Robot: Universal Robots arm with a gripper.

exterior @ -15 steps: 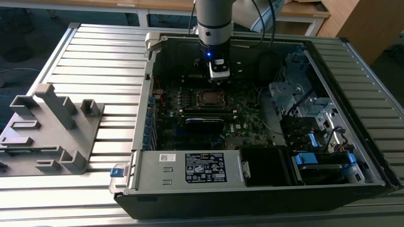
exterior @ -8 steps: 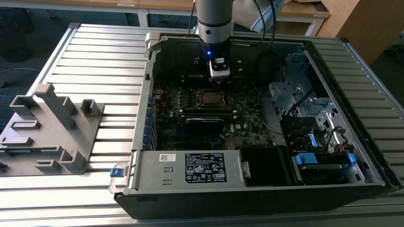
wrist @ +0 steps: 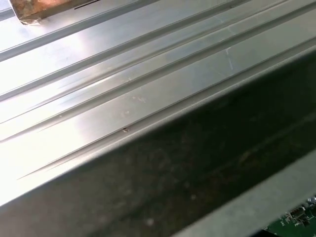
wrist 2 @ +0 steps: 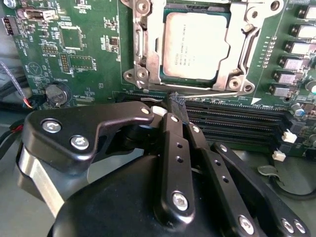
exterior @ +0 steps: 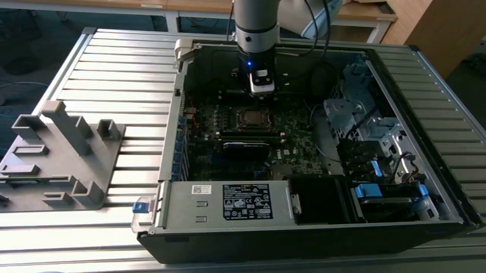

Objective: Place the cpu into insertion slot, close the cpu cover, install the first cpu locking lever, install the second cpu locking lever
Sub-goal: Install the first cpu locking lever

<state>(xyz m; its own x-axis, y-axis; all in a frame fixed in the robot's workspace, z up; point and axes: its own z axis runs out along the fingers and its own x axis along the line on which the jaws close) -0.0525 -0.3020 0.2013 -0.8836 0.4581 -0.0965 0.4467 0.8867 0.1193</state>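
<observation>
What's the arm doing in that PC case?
The arm is working inside the open case. The cpu is already seated on the board, with the cover down around it. The claw sits low over the board, its tip right by a thin lever that runs along the cover's edge nearest the claw. I cannot tell whether that lever is latched.
</observation>
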